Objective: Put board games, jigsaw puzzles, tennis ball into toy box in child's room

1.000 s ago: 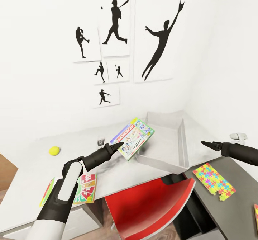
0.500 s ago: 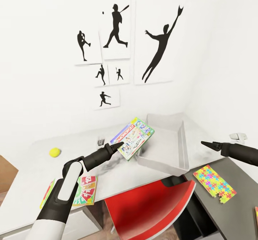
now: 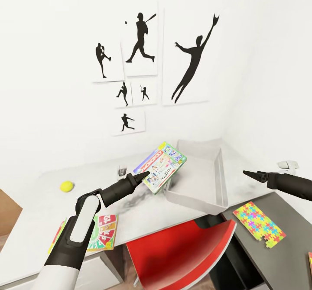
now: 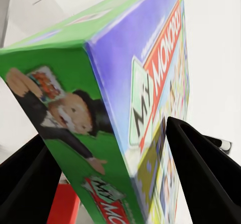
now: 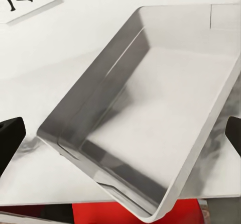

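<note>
Currently the left gripper (image 3: 143, 177) is clamped on one edge of the white-green board game (image 3: 161, 167), holding it tilted in the air just beside the toy box (image 3: 216, 181) rim. Judged light, stiff and smooth-faced, it could pivot from an edge pinch. The right gripper (image 3: 251, 174) hangs empty, fingers apart in its wrist view.

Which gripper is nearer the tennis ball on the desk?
Left. The left gripper, jaws shut on the Monopoly box, is above the desk right of the tennis ball. The right gripper is much farther, beyond the toy box.
</note>
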Controlling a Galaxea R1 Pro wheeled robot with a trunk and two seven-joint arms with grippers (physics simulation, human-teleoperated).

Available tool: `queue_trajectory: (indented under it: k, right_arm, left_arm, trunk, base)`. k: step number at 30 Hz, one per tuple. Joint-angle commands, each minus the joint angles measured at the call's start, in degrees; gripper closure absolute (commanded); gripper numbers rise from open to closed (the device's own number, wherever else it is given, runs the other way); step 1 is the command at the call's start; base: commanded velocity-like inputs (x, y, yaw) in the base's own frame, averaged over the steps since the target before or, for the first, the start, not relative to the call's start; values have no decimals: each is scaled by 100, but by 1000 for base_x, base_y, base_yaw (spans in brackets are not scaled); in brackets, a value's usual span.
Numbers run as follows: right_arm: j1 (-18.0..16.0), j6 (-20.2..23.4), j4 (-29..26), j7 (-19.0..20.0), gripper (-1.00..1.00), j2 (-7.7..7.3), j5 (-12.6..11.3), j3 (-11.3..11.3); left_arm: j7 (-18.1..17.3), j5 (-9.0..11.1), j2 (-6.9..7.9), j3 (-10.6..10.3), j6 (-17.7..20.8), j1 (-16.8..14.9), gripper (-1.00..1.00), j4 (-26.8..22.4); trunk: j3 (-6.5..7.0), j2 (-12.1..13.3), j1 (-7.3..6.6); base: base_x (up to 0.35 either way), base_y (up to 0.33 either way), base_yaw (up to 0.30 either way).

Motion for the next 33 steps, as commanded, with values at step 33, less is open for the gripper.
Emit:
queue_trajectory:
  k: [33]
  right_arm:
    - [-6,38,0,-5,-100,-1,-27,-3]
  left_arm:
    - [-20,-5,-8,10,29,-6,100,0]
  trunk:
    - [283,-11,4]
  base:
    - [0,0,46]
